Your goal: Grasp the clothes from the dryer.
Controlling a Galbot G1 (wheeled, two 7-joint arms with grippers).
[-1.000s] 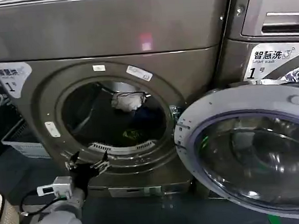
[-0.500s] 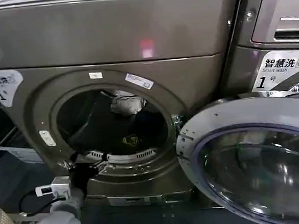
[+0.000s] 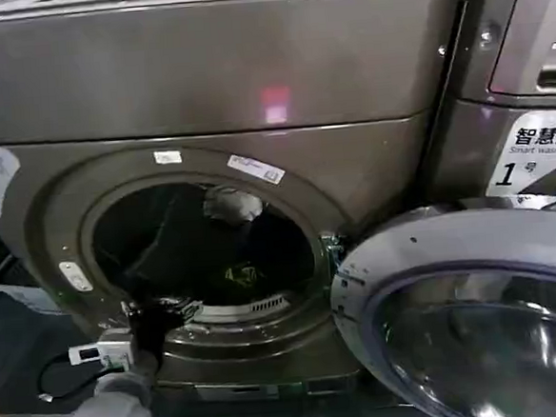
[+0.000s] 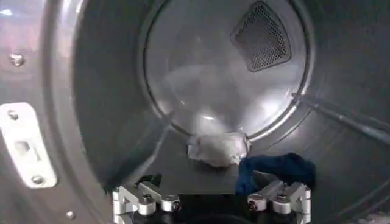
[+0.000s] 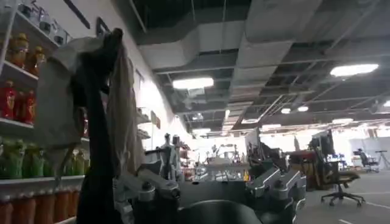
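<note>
The dryer (image 3: 202,80) stands in front of me with its round door (image 3: 453,253) swung open to the right. Inside the drum lie the clothes: a whitish-grey piece (image 3: 232,204) (image 4: 217,148) at the back, a dark blue piece (image 4: 277,169) beside it, and a yellow-green piece (image 3: 244,273) low near the front. My left gripper (image 3: 157,314) (image 4: 207,185) is at the lower left of the porthole rim, open, pointing into the drum with nothing between its fingers. The whitish-grey and blue pieces lie just ahead of it. My right gripper (image 5: 213,182) is raised away from the machine, open and empty.
A second machine with a white "1" sticker (image 3: 542,157) stands to the right. A white basket (image 3: 16,289) sits on the floor at the left. In the right wrist view a pale cloth (image 5: 61,103) hangs over a dark upright shape, with shelves of bottles (image 5: 18,97) behind.
My left gripper has moved a little forward at the porthole's lower rim. The head view has drawn closer to the dryer.
</note>
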